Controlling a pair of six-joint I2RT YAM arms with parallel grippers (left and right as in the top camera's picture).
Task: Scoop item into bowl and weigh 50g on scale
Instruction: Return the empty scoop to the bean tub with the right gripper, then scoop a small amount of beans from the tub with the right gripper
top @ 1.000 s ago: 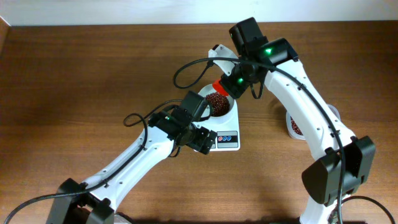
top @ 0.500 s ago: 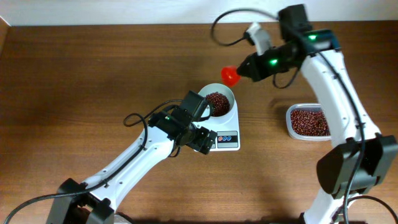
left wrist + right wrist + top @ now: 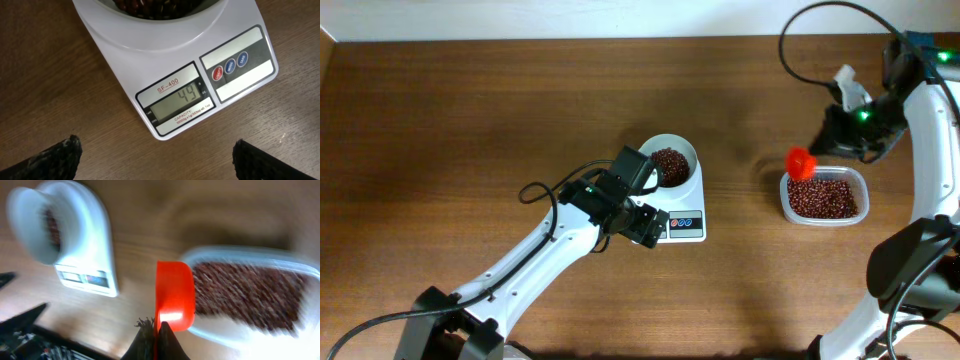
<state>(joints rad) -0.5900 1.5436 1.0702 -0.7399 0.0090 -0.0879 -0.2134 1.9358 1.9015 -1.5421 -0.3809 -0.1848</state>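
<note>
Count: one white bowl, one digital scale, one clear tub, one red scoop, two heaps of beans.

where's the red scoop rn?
Overhead: red scoop is on the right, held by the right gripper at the clear tub's left rim, away from the scale.

Both arms are white rounded links with black joints. The left arm carries a looping black cable and a green light; the right arm likewise, its cable long and arcing. The fingertips of the left gripper are dark and rough.
</note>
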